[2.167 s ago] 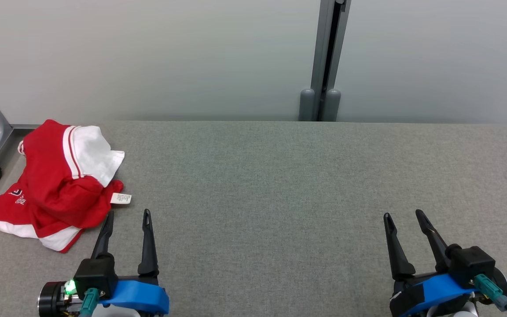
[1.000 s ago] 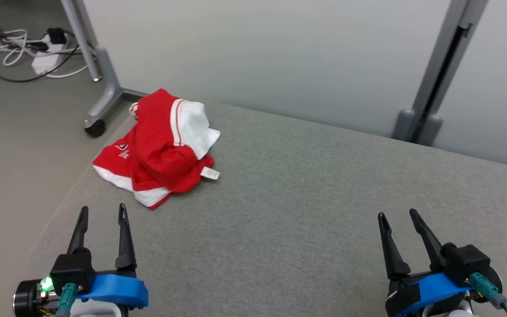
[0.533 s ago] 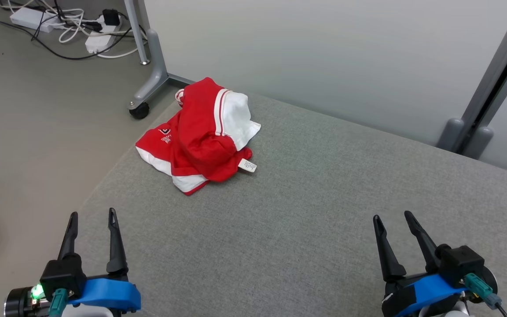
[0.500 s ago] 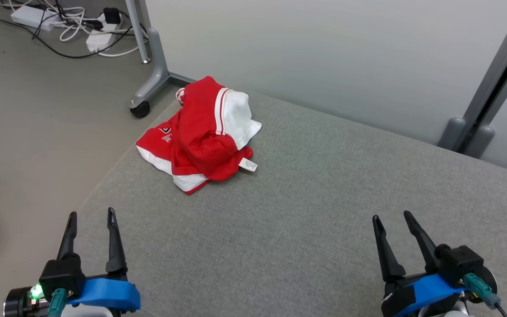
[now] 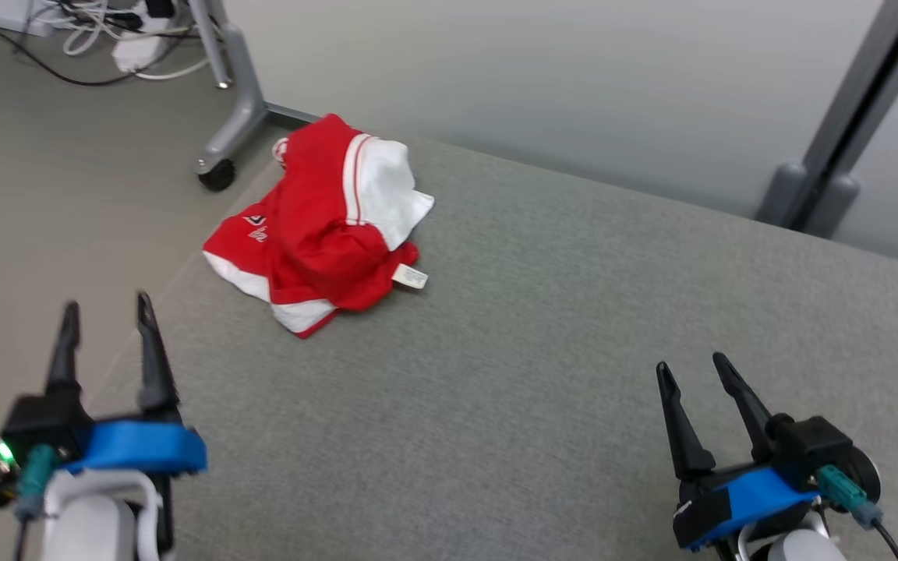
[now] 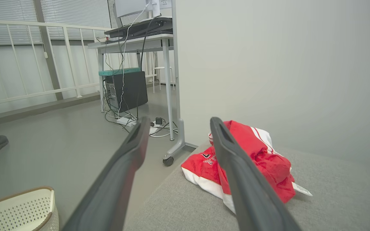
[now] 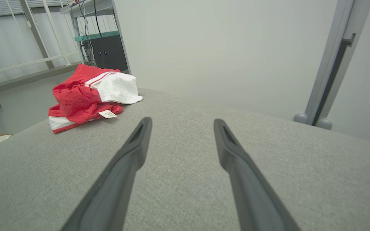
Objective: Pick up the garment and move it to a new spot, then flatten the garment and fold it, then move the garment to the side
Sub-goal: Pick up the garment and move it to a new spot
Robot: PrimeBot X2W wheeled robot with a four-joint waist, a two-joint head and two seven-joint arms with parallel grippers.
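The left claw (image 5: 105,301) has been raised since earlier; it and the right claw (image 5: 689,361) are held wide, empty. The garment (image 5: 316,226) is heaped at the worktop's (image 5: 542,351) far left corner, tag (image 5: 410,276) unreadable.

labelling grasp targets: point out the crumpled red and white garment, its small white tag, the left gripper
red and white garment (image 5: 315,240), head view, red middle fold
small white tag (image 5: 410,276), head view, its centre
left gripper (image 5: 105,302), head view, between fingertips
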